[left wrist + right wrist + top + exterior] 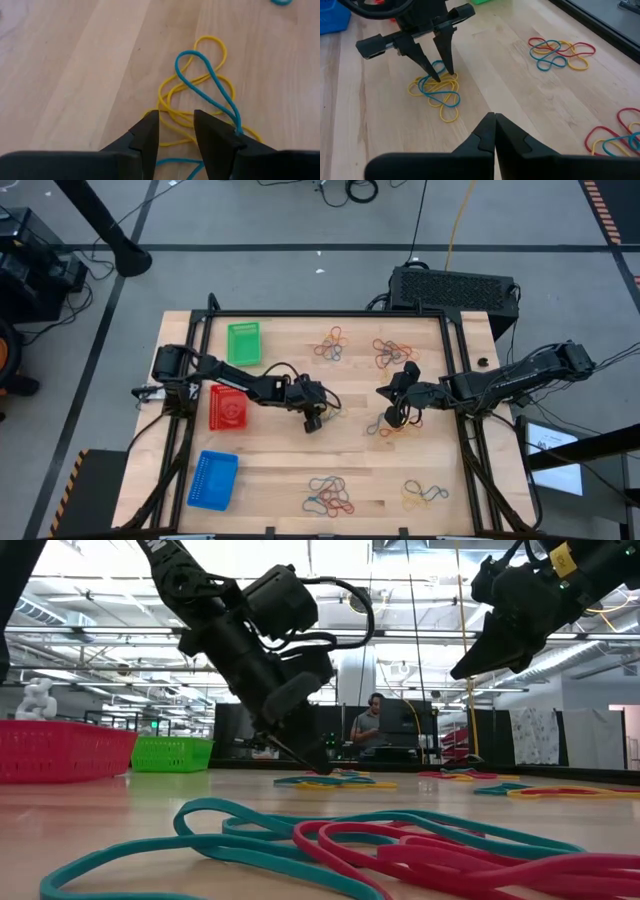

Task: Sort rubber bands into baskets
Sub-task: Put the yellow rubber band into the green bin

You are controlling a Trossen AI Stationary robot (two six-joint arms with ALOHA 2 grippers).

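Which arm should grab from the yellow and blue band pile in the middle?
Left. The left gripper is open with its tips down on that yellow and blue pile. The right gripper is shut and hangs well above the table.

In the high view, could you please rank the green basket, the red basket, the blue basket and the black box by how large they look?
1. Black box, clearly the largest.
2. Blue basket.
3. Red basket and green basket look about alike; the left arm crosses part of the red one, so I would not rank these two.
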